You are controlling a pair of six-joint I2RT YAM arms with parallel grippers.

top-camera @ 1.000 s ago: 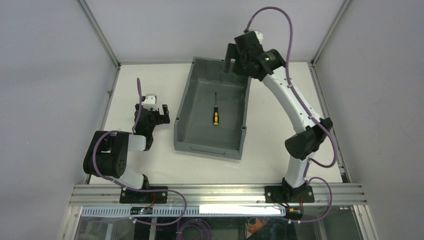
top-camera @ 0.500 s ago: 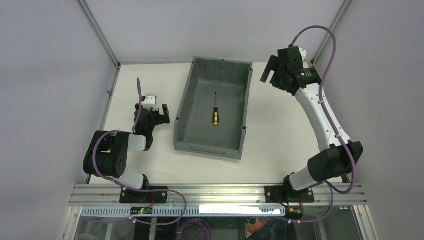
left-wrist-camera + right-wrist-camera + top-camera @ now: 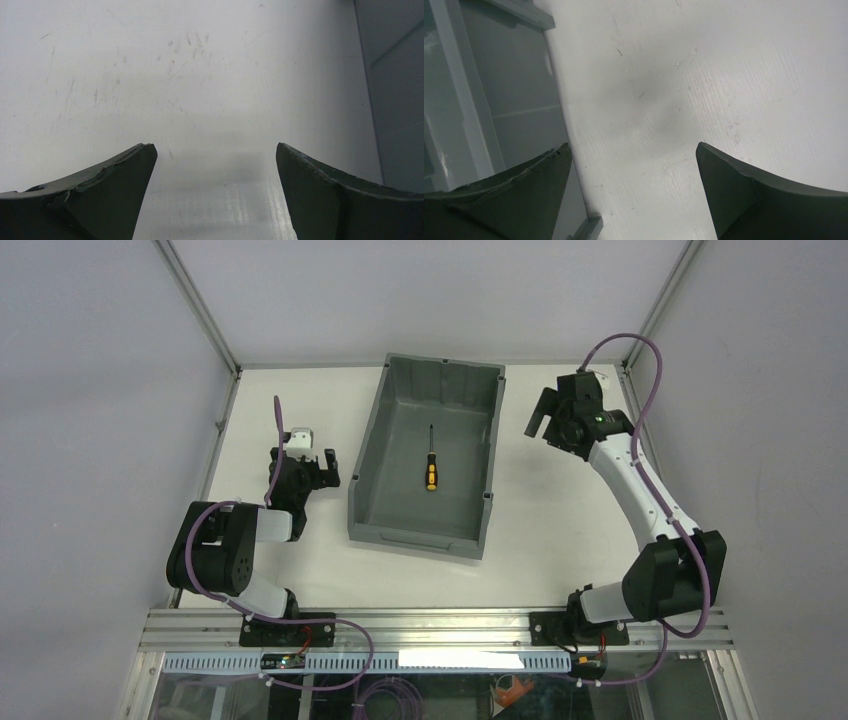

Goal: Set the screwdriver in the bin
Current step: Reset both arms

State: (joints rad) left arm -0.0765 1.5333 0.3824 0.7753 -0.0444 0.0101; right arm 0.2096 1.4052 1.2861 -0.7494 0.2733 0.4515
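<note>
The screwdriver [image 3: 431, 468], with a yellow-orange and black handle and thin dark shaft, lies on the floor of the grey bin [image 3: 372, 445], tip pointing away from the arms. My right gripper [image 3: 537, 416] is open and empty, above the white table just right of the bin's far right corner. In the right wrist view its fingers [image 3: 524, 195] frame bare table, with the bin's outer wall [image 3: 499, 90] at the left. My left gripper [image 3: 307, 472] is open and empty, low over the table left of the bin; its wrist view shows bare table and the bin's wall [image 3: 400, 90] at the right.
The white table [image 3: 560, 510] is fenced by aluminium frame posts at the far corners and a rail along the near edge. Purple cables loop from both arms. The right arm's elbow [image 3: 680, 575] sits near the table's right edge.
My right arm has swung away from over the bin's far right corner to the right and lowered beside the bin. The screwdriver and left arm have not moved.
</note>
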